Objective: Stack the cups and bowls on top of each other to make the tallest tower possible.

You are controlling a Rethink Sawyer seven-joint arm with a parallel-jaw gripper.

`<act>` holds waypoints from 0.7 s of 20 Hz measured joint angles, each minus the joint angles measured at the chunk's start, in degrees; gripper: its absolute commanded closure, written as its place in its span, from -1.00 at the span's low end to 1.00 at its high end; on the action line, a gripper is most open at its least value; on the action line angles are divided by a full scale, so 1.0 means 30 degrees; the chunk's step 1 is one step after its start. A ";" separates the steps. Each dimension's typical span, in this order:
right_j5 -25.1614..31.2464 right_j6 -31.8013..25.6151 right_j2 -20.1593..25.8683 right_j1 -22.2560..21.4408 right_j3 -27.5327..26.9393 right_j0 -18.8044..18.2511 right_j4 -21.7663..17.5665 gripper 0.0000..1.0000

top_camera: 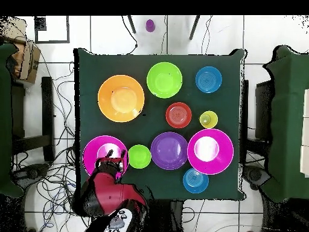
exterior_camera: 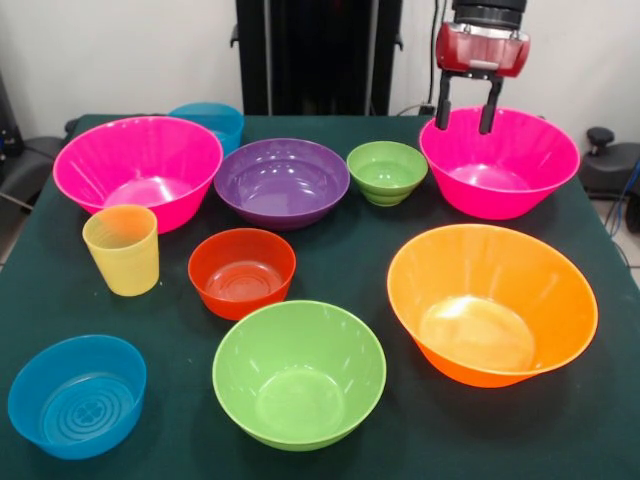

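My gripper (exterior_camera: 465, 112) hangs open over the far rim of a big pink bowl (exterior_camera: 500, 170) at the back right, with nothing between its fingers. Overhead, the gripper (top_camera: 116, 160) sits above that pink bowl (top_camera: 93, 151). Every bowl stands by itself on the table, and no tower shows. The yellow ribbed cup (exterior_camera: 122, 250) stands upright at the left, beside a red-orange bowl (exterior_camera: 242, 272). Also spread out are a second pink bowl (exterior_camera: 138, 165), a purple bowl (exterior_camera: 282, 182), a small green bowl (exterior_camera: 386, 170), a big green bowl (exterior_camera: 298, 372), an orange bowl (exterior_camera: 490, 300) and two blue bowls (exterior_camera: 78, 395) (exterior_camera: 210, 120).
A dark green cloth covers the table (top_camera: 90, 66), and the bowls reach close to its edges. Dark seats (top_camera: 283, 121) flank the table on both sides. Cables lie on the tiled floor around it. A small purple object (top_camera: 150, 25) lies on the floor beyond the table.
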 measured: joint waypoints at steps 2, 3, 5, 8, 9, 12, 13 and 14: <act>0.0004 0.0028 -0.0008 0.0092 0.0000 -0.0053 0.0000 -1.00; 0.0004 0.0028 -0.0007 0.0074 0.0000 -0.0137 0.0000 -1.00; 0.0004 0.0028 -0.0003 -0.0002 0.0000 -0.0327 0.0000 -1.00; 0.0004 0.0028 0.0000 -0.0149 0.0000 -0.0576 0.0000 -1.00; 0.0016 0.0028 -0.0003 -0.0345 0.0000 -0.0783 0.0000 -1.00; 0.0171 0.0028 -0.0006 -0.0691 0.0000 -0.0933 0.0000 -1.00; 0.0315 0.0028 -0.0006 -0.0895 0.0003 -0.0975 0.0000 -1.00; 0.0430 0.0028 -0.0008 -0.1034 0.0003 -0.0979 0.0004 -1.00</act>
